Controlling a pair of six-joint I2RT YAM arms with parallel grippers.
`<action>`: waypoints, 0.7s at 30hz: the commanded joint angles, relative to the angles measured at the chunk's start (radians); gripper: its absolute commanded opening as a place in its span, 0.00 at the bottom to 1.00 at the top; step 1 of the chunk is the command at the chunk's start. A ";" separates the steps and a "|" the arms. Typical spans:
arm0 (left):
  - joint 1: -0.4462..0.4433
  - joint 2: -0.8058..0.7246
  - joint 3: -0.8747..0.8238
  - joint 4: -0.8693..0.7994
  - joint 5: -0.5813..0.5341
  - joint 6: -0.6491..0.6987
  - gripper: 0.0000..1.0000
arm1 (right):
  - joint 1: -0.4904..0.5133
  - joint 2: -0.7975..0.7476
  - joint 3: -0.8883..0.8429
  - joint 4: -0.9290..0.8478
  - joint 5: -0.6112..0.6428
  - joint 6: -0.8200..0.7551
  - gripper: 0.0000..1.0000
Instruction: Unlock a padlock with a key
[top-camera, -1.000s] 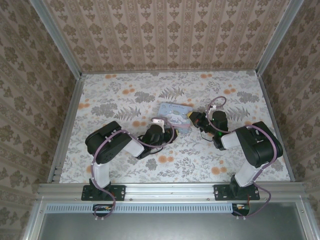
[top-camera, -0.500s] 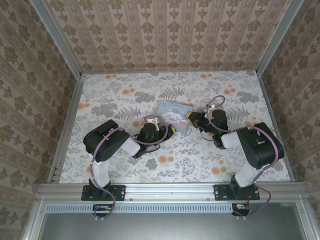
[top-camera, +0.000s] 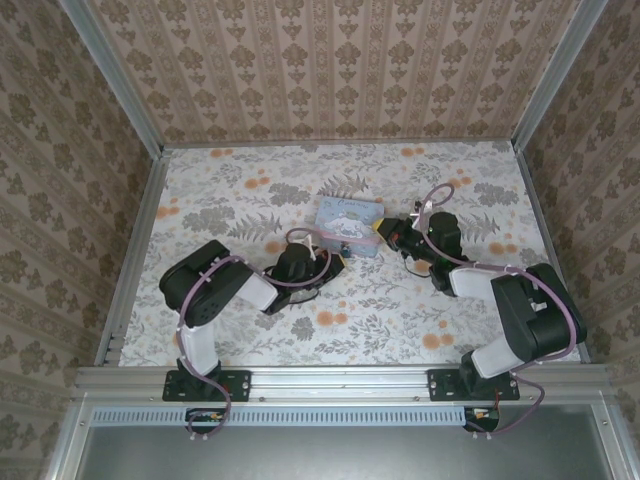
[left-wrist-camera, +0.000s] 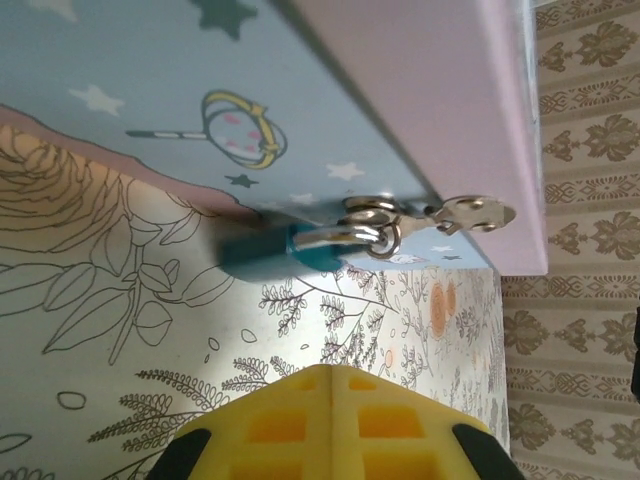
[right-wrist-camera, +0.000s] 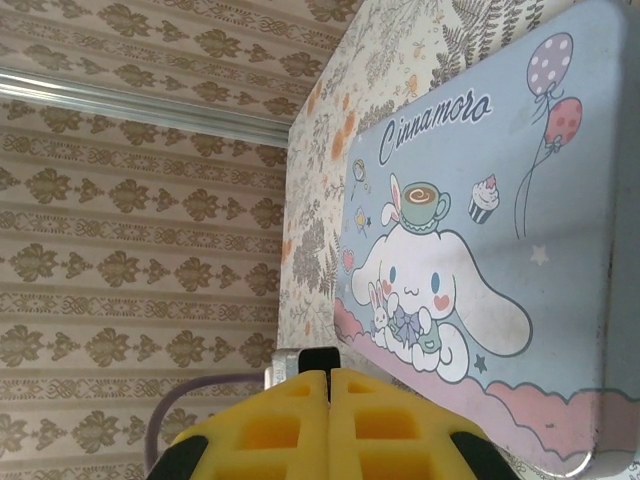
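The padlock (left-wrist-camera: 262, 252) is tiny, with a bluish-green body. Its metal shackle (left-wrist-camera: 340, 235) hangs from a silver clasp (left-wrist-camera: 470, 213) on the side of the pastel cartoon tin (left-wrist-camera: 420, 90). My left gripper (left-wrist-camera: 332, 372) is shut with nothing in it, a short way back from the padlock and pointing at it. It lies at the tin's (top-camera: 350, 215) near left corner (top-camera: 338, 262). My right gripper (right-wrist-camera: 330, 378) is shut at the tin's right end (top-camera: 383, 232), over the lid (right-wrist-camera: 500, 200). A small black piece (right-wrist-camera: 320, 358) sits at its tips; I cannot make out the key.
The tin lies mid-table on the floral cloth (top-camera: 250, 180). Patterned walls with aluminium rails (top-camera: 130, 250) close in the table on three sides. The left gripper is low over the cloth beside the tin, the right one is raised higher, and a purple cable (top-camera: 300, 238) loops over the left wrist.
My left gripper's jaws have closed from slightly apart and it has drawn back a little to the left. The tin has slid slightly towards the back. The right arm has risen a little.
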 joint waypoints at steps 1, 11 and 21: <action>0.012 -0.058 0.000 -0.075 -0.008 0.083 0.09 | -0.008 0.017 0.038 -0.041 -0.020 -0.035 0.00; 0.020 -0.194 0.107 -0.493 -0.073 0.418 0.56 | -0.014 0.133 0.091 -0.022 -0.025 -0.038 0.00; 0.020 -0.148 0.172 -0.535 -0.052 0.670 0.66 | -0.016 0.196 0.109 0.011 -0.038 -0.027 0.00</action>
